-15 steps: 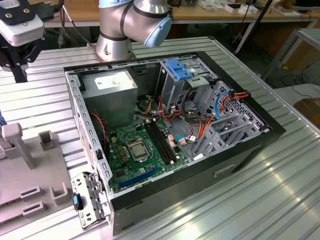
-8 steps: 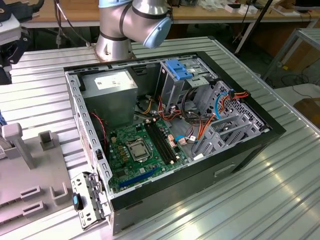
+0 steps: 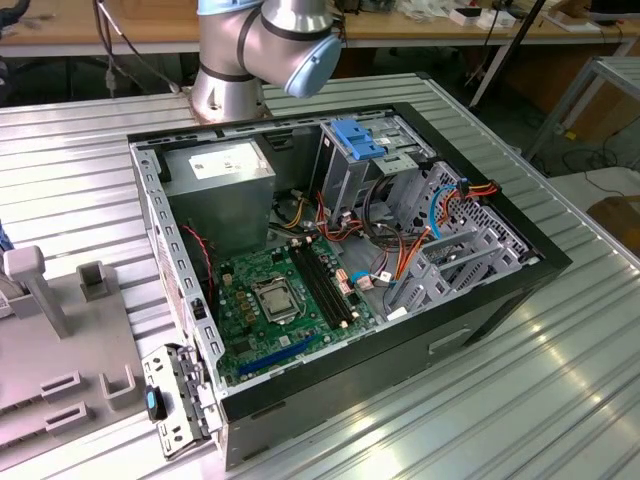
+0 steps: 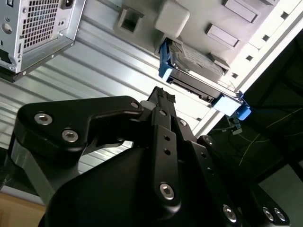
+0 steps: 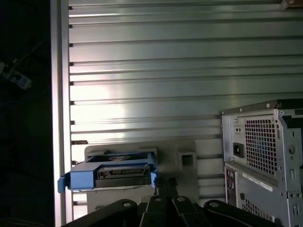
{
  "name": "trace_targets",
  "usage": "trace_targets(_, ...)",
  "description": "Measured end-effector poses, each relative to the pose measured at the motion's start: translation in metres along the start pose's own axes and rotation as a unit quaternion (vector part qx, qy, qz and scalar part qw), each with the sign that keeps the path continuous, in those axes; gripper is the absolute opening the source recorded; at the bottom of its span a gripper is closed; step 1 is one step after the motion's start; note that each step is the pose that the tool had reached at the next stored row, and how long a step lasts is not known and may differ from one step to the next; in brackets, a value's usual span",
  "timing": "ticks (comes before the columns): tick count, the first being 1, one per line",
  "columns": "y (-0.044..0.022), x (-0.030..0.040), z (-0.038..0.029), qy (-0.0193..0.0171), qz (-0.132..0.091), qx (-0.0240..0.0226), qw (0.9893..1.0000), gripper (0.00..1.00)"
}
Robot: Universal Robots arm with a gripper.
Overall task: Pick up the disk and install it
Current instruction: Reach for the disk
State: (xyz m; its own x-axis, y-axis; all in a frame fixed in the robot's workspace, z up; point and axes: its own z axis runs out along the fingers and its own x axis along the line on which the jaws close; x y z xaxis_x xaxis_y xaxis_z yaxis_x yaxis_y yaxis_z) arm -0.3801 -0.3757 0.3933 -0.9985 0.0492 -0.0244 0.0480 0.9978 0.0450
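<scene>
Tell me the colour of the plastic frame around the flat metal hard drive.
Bright blue plastic frame, clearest in first wrist view.

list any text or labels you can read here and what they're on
Nothing can be read.
White label on the power supply: too small to read.
Sticker strip on the computer case rear: blurred.
The disk: no legible print.
</scene>
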Motion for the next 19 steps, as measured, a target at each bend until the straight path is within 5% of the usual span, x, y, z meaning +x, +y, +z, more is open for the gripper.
trace_targets(19,-0.0079,0.0688,-0.0012,0.0009,-0.019,-0.0013,0.9998,0.11)
